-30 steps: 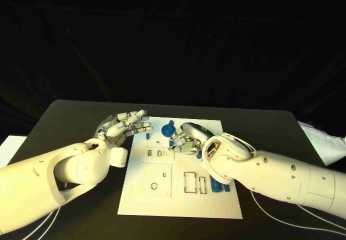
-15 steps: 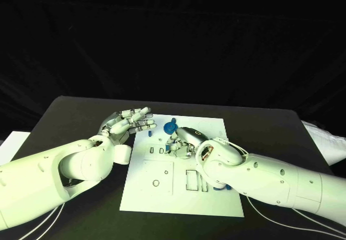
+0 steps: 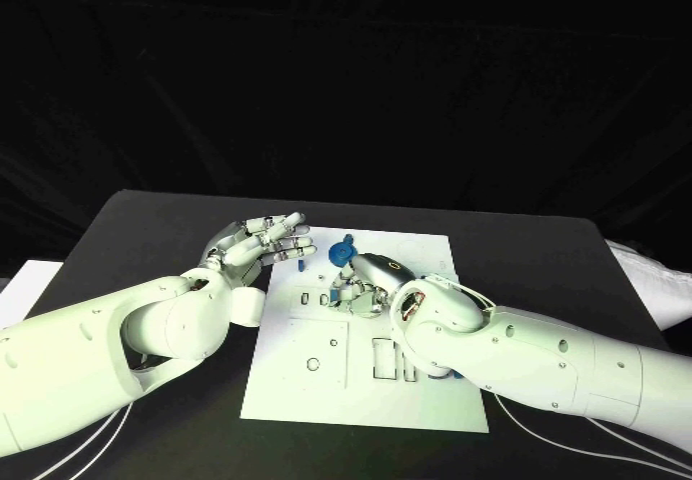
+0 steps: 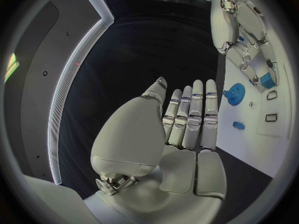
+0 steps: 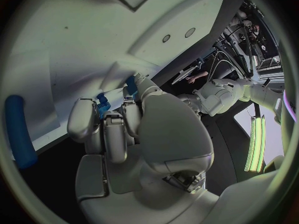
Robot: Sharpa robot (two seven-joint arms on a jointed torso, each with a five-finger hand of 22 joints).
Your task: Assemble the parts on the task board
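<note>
Left hand (image 3: 260, 243) hovers left of center at the board's (image 3: 329, 390) upper-left corner, fingers straight and apart, holding nothing. Right hand (image 3: 368, 282) at center, curled down on the board's upper part, pinching a small blue part (image 5: 102, 103). Blue gear (image 3: 342, 252) just above it.

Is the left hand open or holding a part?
Open: left hand has its fingers straight and apart, nothing in them, beside the task board.
</note>
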